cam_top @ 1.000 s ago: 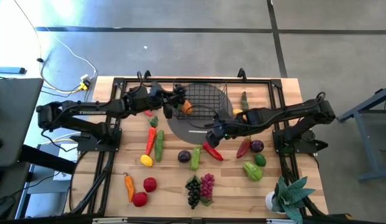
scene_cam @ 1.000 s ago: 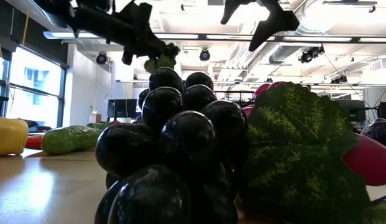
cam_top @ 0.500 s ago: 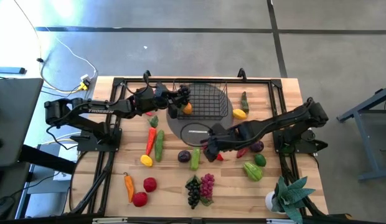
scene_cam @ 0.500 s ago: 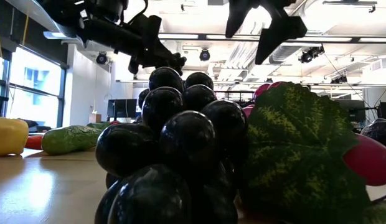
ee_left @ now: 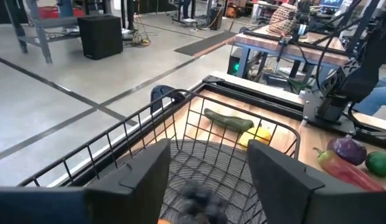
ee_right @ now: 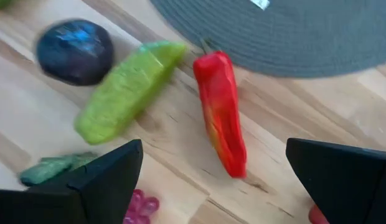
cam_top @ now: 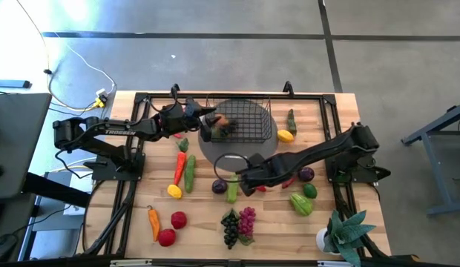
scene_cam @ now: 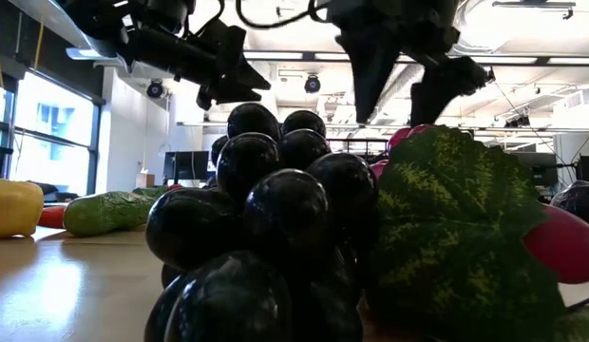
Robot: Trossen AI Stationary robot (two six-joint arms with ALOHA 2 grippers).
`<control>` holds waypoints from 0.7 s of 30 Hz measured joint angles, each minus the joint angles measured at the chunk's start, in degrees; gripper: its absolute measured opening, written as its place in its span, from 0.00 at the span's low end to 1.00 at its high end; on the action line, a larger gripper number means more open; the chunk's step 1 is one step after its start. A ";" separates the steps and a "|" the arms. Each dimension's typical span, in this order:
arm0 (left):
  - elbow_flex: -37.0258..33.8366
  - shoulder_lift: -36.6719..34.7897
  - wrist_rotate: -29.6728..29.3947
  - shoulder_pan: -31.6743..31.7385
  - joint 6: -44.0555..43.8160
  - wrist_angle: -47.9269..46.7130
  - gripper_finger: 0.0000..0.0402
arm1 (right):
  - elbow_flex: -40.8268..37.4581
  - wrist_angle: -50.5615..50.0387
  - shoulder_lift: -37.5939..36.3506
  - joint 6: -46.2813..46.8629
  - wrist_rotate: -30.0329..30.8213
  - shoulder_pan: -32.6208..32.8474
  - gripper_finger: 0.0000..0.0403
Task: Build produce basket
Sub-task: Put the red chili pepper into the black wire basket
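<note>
The left pincer (cam_top: 208, 121), fingers apart, hangs over the basket (cam_top: 248, 119) while the wide-apart right pincer (cam_top: 241, 180) must descend onto the red pepper (ee_right: 221, 112) beneath it.

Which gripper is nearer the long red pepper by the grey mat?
Right. The right gripper hovers over the red pepper, jaws open; the left gripper is across the grey mat at the basket.

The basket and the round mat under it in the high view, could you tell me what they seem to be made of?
The basket looks like black coated metal wire: thin rods form an open grid you can see through. The round mat looks like grey woven fabric or fibre, matte; the right wrist view shows fine concentric ridges. The exact fibre cannot be told.
</note>
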 joint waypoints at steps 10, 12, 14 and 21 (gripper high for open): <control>5.64 -0.04 0.36 -0.01 -1.32 -8.34 0.54 | 0.00 -0.25 2.37 -0.06 -1.30 0.00 0.94; 8.54 -0.04 0.37 -0.02 -0.33 -13.01 0.53 | 0.00 -0.90 3.25 -0.15 -1.32 0.00 0.94; 11.52 -0.04 0.37 0.00 1.30 -18.60 0.53 | 0.00 -1.52 4.22 -0.20 -1.32 0.00 0.94; 19.81 -0.56 0.41 0.01 3.01 -33.24 0.53 | 0.00 -1.73 8.00 -0.63 -1.47 -0.17 0.94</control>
